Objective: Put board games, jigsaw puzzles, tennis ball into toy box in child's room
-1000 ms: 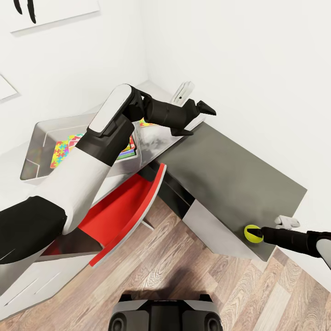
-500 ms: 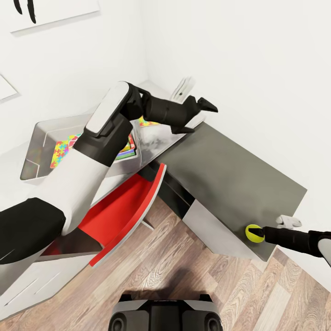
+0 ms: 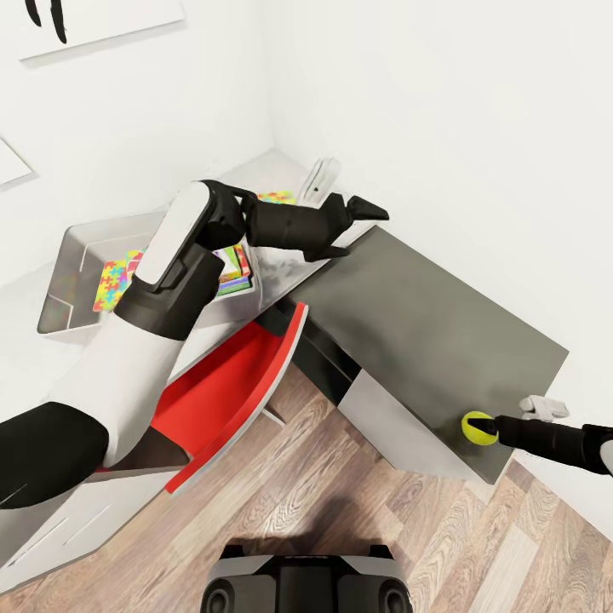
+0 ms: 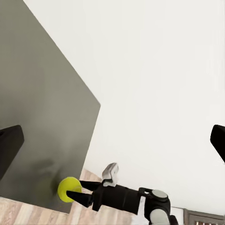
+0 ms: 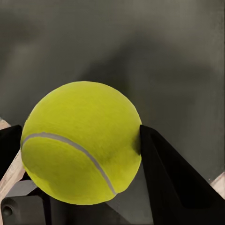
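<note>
Head view: left arm (image 3: 170, 264) hid the middle of the toy box (image 3: 72, 247); the boxes inside showed in part, print too small to read. Right arm was cut off by the frame edge past the forearm. Left wrist view: left gripper (image 4: 112, 140) fingers were cut by both side edges. Right wrist view: frame edge cut off most of the finger (image 5: 9, 143) on one side; right gripper (image 5: 79, 145) fingers ran off the frame edge.
</note>
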Controlling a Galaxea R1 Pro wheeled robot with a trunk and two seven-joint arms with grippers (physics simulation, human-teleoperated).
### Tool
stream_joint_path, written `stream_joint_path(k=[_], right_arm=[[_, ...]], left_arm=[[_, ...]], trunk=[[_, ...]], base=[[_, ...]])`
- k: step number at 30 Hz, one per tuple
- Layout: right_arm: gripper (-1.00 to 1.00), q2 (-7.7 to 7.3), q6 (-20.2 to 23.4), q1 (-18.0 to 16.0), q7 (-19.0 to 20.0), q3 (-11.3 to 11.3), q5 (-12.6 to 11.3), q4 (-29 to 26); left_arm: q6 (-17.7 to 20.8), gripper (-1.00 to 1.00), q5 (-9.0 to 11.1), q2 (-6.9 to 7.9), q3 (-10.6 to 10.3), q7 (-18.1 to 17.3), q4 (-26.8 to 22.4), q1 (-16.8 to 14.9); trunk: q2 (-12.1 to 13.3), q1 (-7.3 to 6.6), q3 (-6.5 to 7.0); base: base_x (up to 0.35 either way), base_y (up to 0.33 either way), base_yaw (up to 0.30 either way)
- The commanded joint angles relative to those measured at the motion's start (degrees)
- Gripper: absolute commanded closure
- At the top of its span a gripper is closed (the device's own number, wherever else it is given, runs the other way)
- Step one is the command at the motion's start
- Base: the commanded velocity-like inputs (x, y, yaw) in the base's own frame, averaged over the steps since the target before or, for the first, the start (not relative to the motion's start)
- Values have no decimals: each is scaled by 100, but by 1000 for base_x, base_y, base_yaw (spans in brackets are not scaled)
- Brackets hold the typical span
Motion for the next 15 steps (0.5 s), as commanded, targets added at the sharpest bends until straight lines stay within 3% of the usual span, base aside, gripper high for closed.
stream_joint_path(k=[1, 2, 3, 7, 8, 11, 15], right_arm=[[100, -13, 22, -12, -65, -95, -84, -6], [100, -31, 22, -33, -57, -194, -89, -7], [100, -31, 22, -33, -57, -194, -89, -7], [100, -227, 22, -253, 25, -513, -122, -13], [100, -227, 22, -253, 25, -513, -122, -13], [100, -415, 22, -597, 241, -631, -173, -16], [100, -546, 22, -924, 476, -724, -321, -17]], left_arm=[[-2, -100, 59, 91, 73, 60, -181, 119], [-1, -100, 60, 186, 158, 58, -355, 250], [-1, -100, 60, 186, 158, 58, -355, 250], [10, -100, 67, 543, 599, 55, -931, 768], [10, -100, 67, 543, 599, 55, -931, 768], [15, -100, 69, 765, 895, 52, -1191, 986], [18, -100, 70, 916, 1117, 47, -1458, 1099]], trunk=[[-9, 3, -8], [-9, 3, -8], [-9, 3, -8], [-9, 3, -8], [-9, 3, -8], [-9, 3, -8], [-9, 3, -8]], base=[[0, 0, 0], [0, 0, 0], [0, 0, 0], [0, 0, 0], [0, 0, 0], [0, 0, 0], [0, 0, 13]])
